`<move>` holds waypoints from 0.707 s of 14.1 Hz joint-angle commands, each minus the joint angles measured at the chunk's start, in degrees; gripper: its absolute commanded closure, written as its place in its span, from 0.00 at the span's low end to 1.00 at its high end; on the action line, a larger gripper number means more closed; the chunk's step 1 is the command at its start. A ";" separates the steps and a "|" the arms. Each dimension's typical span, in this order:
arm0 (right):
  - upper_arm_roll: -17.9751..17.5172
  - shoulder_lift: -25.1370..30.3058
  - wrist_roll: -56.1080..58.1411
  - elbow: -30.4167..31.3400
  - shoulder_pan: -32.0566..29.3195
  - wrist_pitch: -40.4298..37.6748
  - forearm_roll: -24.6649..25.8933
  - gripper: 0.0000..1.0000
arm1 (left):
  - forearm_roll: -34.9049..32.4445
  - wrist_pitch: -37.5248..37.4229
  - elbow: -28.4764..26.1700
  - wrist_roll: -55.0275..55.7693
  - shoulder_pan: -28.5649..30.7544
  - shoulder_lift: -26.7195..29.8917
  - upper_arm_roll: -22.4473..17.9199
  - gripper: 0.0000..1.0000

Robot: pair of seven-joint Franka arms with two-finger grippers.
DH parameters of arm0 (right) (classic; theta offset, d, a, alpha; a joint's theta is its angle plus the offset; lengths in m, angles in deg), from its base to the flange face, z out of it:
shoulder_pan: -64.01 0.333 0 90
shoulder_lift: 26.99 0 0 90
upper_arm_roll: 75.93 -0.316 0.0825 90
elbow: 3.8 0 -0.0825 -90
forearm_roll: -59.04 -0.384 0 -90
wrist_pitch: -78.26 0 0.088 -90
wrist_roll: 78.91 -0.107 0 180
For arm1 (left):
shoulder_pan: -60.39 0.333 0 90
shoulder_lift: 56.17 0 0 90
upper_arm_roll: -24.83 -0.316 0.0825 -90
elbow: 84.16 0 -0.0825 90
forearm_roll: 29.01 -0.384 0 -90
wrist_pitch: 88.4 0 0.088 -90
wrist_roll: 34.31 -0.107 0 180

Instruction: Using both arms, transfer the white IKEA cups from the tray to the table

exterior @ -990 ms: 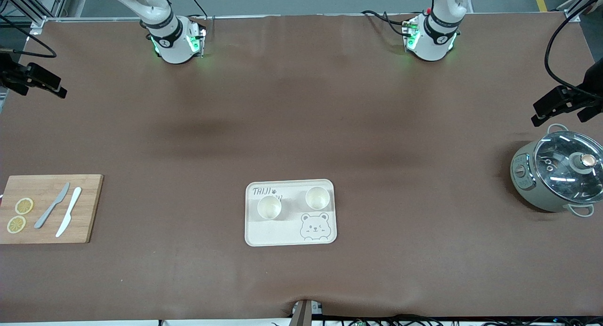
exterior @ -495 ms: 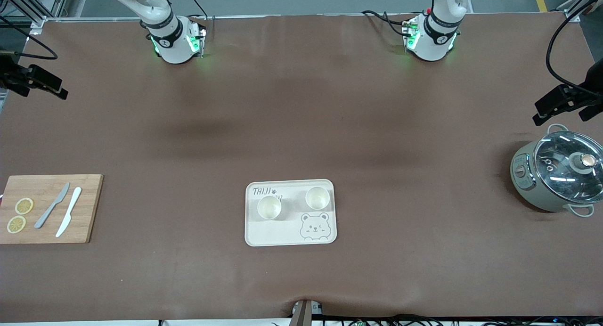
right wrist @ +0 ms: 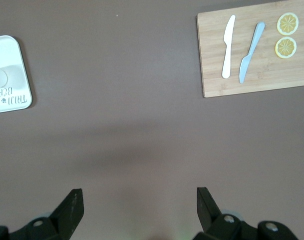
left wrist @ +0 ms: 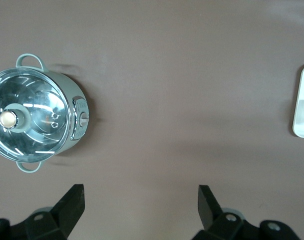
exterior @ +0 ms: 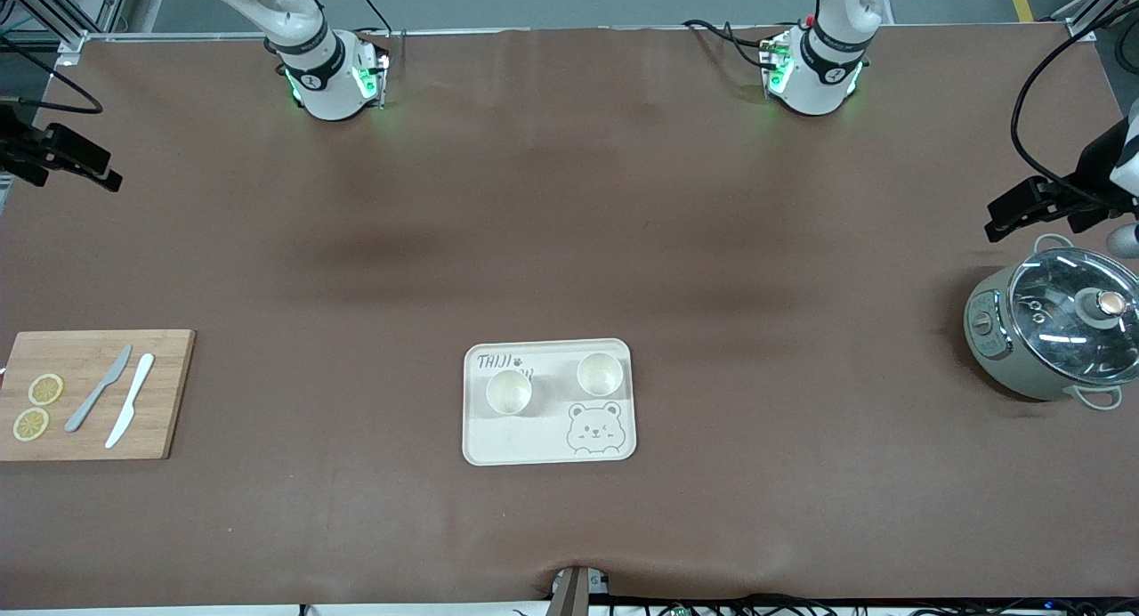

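well apart from both cups [exterior: 509,392] on the tray [exterior: 534,451]: left hand [left wrist: 142,200], right hand [right wrist: 139,200], both open

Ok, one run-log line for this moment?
cups: upright on bear tray | left gripper: open, over bare table near pot | right gripper: open, over bare table, empty
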 commanded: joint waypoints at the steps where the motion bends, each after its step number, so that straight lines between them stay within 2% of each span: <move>1: -0.38 -1.60 -0.04 -2.28 -0.64 -0.55 -0.02 0.00 | -1.48 -0.39 0.05 0.60 0.01 -0.79 0.36 0.00; 5: -0.38 -2.48 0.48 -2.28 -1.17 -0.46 -0.11 0.00 | -0.61 1.28 0.84 1.04 -0.69 -4.83 0.45 0.00; 10: -0.29 -2.48 0.66 -2.01 -1.00 0.16 -1.52 0.00 | 2.20 7.33 2.76 4.90 -0.95 -12.21 0.63 0.00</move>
